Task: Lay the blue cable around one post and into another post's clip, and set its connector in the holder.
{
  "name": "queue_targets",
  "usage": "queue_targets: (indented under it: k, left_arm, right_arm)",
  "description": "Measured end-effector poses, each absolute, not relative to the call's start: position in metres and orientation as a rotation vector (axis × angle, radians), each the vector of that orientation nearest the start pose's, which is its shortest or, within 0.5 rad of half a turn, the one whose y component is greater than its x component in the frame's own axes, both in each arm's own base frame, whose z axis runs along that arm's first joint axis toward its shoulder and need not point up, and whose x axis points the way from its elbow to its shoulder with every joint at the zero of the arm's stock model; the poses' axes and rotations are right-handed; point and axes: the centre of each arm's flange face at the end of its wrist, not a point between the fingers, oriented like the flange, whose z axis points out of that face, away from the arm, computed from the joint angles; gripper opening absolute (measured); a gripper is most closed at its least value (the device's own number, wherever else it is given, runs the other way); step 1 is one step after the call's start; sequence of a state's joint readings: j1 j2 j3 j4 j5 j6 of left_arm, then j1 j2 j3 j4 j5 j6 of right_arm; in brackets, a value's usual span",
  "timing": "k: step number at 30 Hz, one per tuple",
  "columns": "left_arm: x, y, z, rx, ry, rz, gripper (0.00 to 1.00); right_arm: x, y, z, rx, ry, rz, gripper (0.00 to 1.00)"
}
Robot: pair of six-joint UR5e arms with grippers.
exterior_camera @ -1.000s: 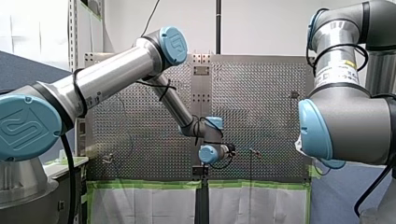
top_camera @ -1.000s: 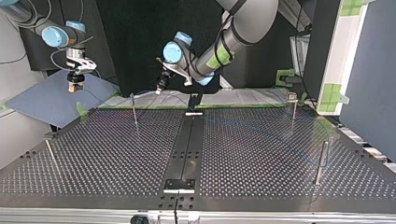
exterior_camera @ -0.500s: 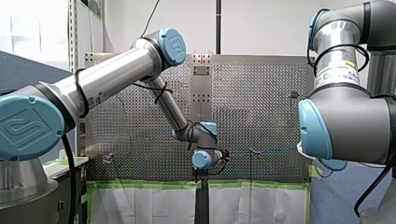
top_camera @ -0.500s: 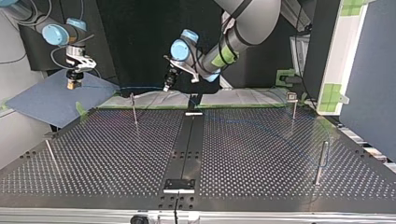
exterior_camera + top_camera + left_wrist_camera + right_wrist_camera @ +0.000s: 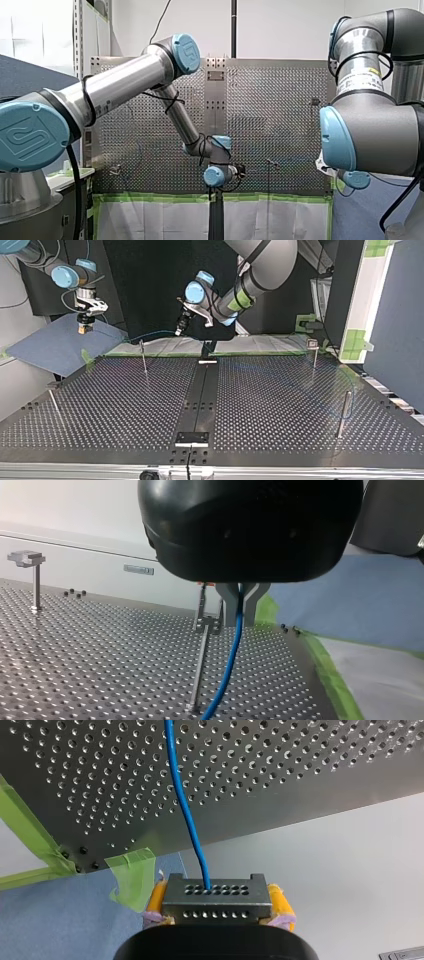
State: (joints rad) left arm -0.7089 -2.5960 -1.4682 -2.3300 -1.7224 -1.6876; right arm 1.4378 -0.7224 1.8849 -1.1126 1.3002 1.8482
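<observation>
The blue cable (image 5: pixel 231 660) runs down from my left gripper (image 5: pixel 241 605), whose metal fingers are shut on it, and passes beside a thin post (image 5: pixel 200 665) with a clip at its top. In the top view my left gripper (image 5: pixel 179 330) hangs above the table's far edge, and the blue cable (image 5: pixel 150 334) stretches from it toward that view's left. My right gripper (image 5: pixel 216 912) holds a perforated metal connector block (image 5: pixel 215 899) between yellow pads, with the cable (image 5: pixel 182 805) leaving it. My right gripper (image 5: pixel 83 329) hovers off the table over a blue mat (image 5: pixel 55 347).
Thin posts stand on the perforated table: one (image 5: pixel 144 357) near the cable, one with a clip (image 5: pixel 313 352) at the top view's far right, one (image 5: pixel 344 412) at the near right, one (image 5: pixel 54 405) at the near left. A black strip (image 5: pixel 200 400) runs down the middle. Green tape (image 5: pixel 132 877) edges the table.
My left gripper has shifted a little toward the top view's right and moved down with the cable. My right gripper has moved slightly toward the top view's right, still holding the connector.
</observation>
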Motion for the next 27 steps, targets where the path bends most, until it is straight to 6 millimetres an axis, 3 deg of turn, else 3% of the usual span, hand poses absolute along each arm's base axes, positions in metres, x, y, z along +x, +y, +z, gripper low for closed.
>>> queue_targets:
  k: [11, 27]
  left_arm:
    - [0.462, -0.524, -0.050, 0.349, 1.676, -0.503, 0.00]
    - [0.476, -0.528, -0.041, 0.345, 1.655, -0.533, 0.00]
  right_arm:
    - [0.081, -0.587, -0.022, 1.197, -1.415, 1.512, 0.00]
    - [0.084, -0.591, -0.020, 1.209, -1.403, 1.525, 0.00]
